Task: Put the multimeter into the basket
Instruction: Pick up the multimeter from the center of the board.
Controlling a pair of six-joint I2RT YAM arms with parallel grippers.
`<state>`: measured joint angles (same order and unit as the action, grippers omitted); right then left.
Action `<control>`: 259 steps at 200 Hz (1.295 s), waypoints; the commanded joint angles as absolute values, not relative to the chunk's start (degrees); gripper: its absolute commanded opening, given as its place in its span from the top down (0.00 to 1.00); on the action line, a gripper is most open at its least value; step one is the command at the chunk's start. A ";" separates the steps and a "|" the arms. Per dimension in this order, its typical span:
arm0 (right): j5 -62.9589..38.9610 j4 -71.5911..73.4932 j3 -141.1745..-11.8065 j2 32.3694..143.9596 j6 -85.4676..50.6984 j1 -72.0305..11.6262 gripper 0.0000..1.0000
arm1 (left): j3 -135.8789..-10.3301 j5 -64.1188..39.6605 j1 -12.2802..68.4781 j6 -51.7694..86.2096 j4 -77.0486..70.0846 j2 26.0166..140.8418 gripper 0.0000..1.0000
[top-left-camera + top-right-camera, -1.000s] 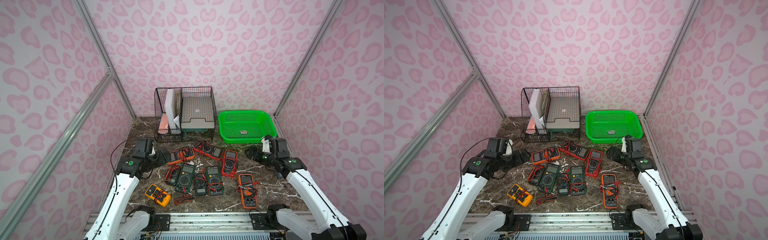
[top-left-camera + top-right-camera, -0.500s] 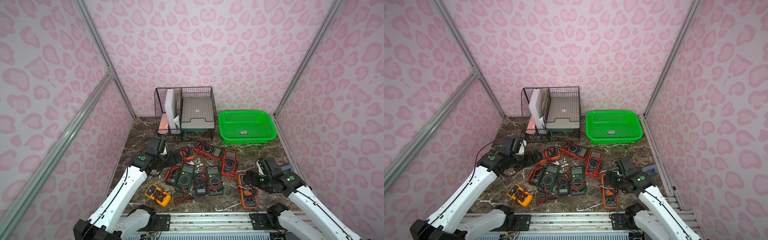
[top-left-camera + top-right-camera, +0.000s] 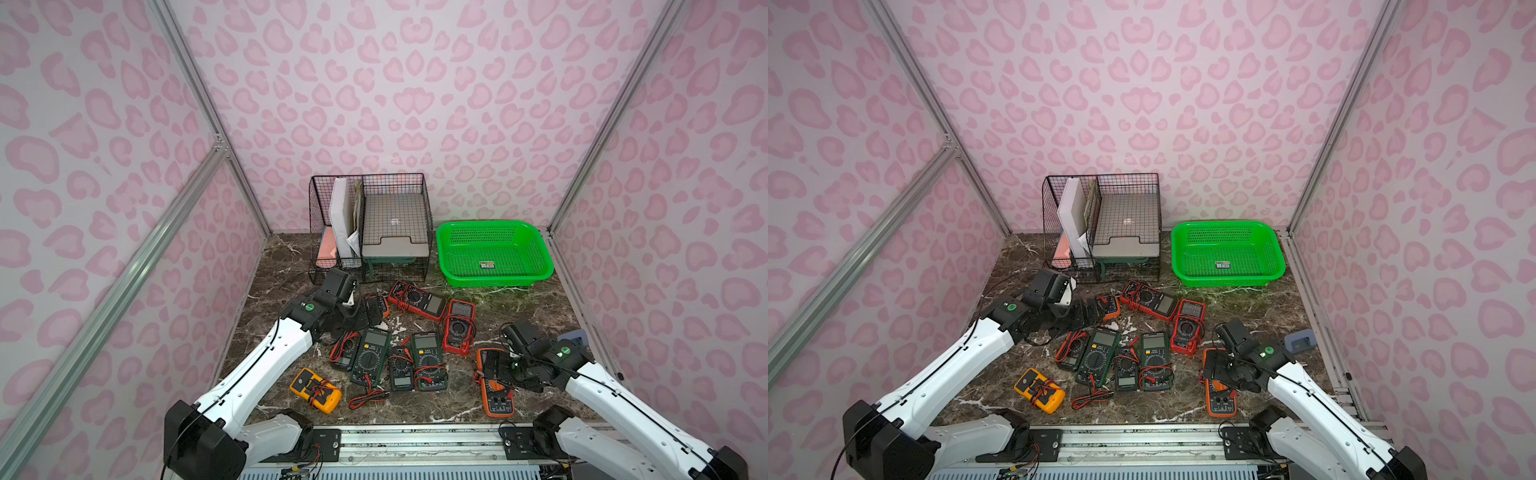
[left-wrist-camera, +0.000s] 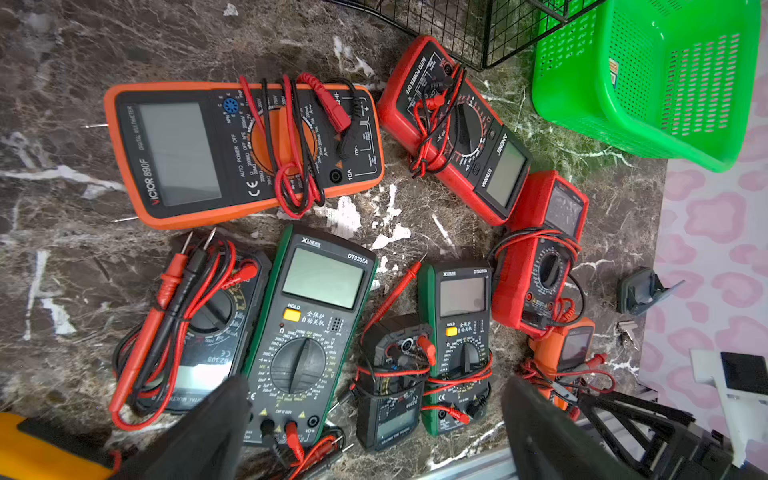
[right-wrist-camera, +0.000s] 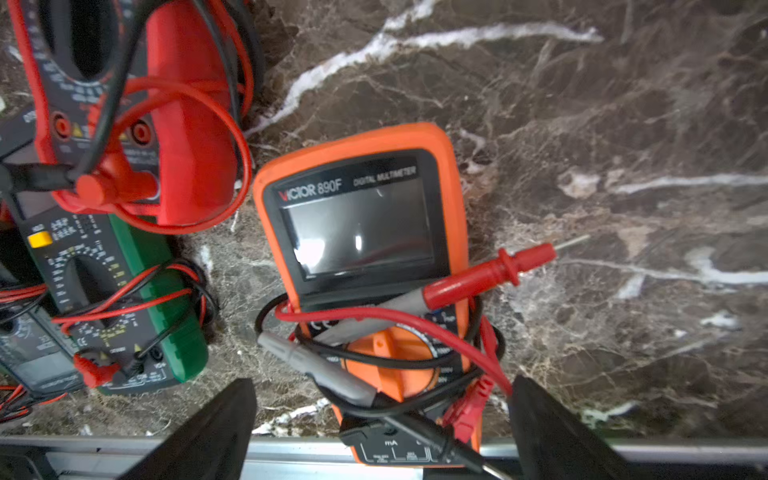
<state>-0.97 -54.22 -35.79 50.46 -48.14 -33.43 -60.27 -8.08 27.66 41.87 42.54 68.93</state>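
Several multimeters lie on the marble table. The green basket (image 3: 498, 279) (image 3: 1225, 281) stands at the back right, holding only a small label. My right gripper (image 3: 494, 368) (image 3: 1219, 369) hangs open over the orange multimeter (image 3: 498, 401) nearest the front right. In the right wrist view this multimeter (image 5: 361, 224), wrapped in its leads, lies between my open right gripper (image 5: 380, 415), with gaps on both sides. My left gripper (image 3: 365, 316) (image 4: 374, 415) is open and empty above the back-left orange multimeter (image 4: 232, 153), which it partly hides in both top views.
A black wire organiser (image 3: 370, 224) with papers stands left of the basket. Red meters (image 3: 415, 297) (image 3: 457, 328) and green ones (image 3: 370, 357) crowd the middle, and a yellow one (image 3: 316, 388) lies at the front left. A small grey object (image 3: 571, 336) lies by the right wall. A metal rail (image 3: 415, 440) runs along the front edge.
My right arm swung from beside the basket to the front, over the orange multimeter, and its jaws widened slightly. My left arm reached inward over the back-left orange multimeter.
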 commanded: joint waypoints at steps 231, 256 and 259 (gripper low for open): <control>-3.54 -53.32 -32.87 50.60 -54.02 -38.78 0.01 | -62.84 -11.43 28.12 40.25 39.52 74.68 0.01; -3.60 -52.96 -31.80 51.53 -55.33 -40.60 0.00 | -62.36 -11.53 28.12 40.34 39.29 74.38 0.01; -3.53 -52.86 -31.68 51.65 -55.50 -40.86 0.00 | -62.19 -11.57 28.12 40.39 39.25 74.31 0.01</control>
